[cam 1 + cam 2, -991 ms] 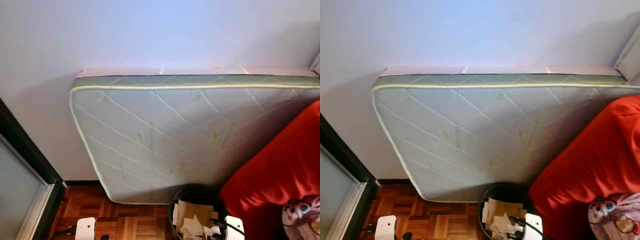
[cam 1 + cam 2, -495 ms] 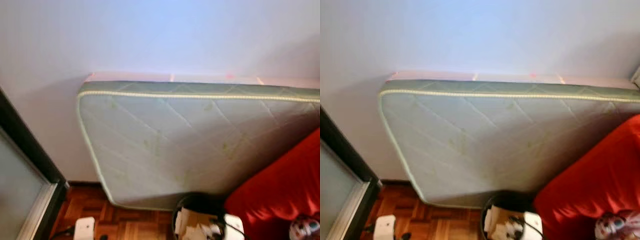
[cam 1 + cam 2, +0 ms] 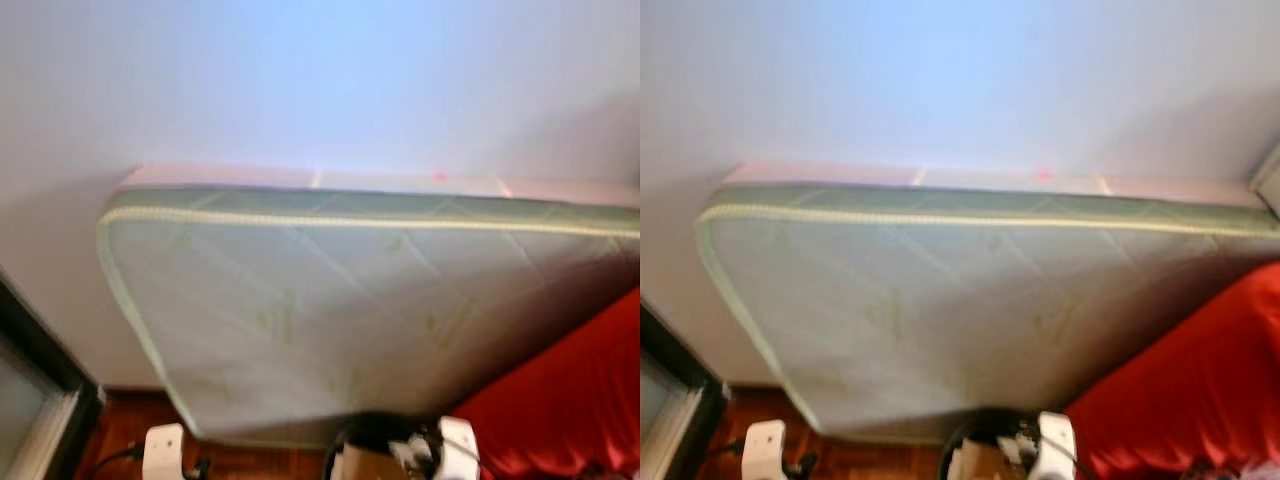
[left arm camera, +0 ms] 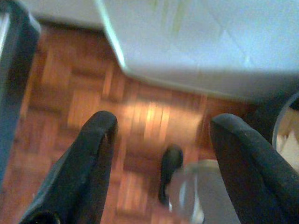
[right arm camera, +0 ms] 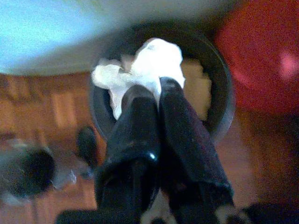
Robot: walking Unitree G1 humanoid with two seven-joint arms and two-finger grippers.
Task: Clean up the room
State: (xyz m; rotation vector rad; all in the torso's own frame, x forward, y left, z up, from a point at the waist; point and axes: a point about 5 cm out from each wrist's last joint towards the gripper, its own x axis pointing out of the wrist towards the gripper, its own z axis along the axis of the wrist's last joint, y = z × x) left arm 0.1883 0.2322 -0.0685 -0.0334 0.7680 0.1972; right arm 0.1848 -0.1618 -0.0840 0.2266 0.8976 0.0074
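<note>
My right gripper [image 5: 152, 91] is shut on a crumpled white paper [image 5: 149, 60], holding it right above the open black bin [image 5: 219, 84]. Cardboard scraps lie inside the bin. In the blurred head views the bin [image 3: 368, 432] sits at the bottom edge, with my right wrist [image 3: 455, 445] at its rim. My left gripper [image 4: 161, 126] is open with nothing between its fingers [image 4: 100, 135]. It hangs over the parquet floor [image 4: 70, 93] beside the mattress corner, its wrist [image 3: 163, 450] low on the left.
A pale green quilted mattress [image 3: 330, 310] leans against the white wall just behind the bin. Red bedding [image 3: 570, 400] rises at the right. A dark door frame [image 3: 40, 350] stands at the left. A small dark object [image 4: 170, 170] lies on the floor near the bin.
The whole picture has shifted and blurred, so the camera moved; mattress and bin now sit lower in view. My right wrist stays over the bin.
</note>
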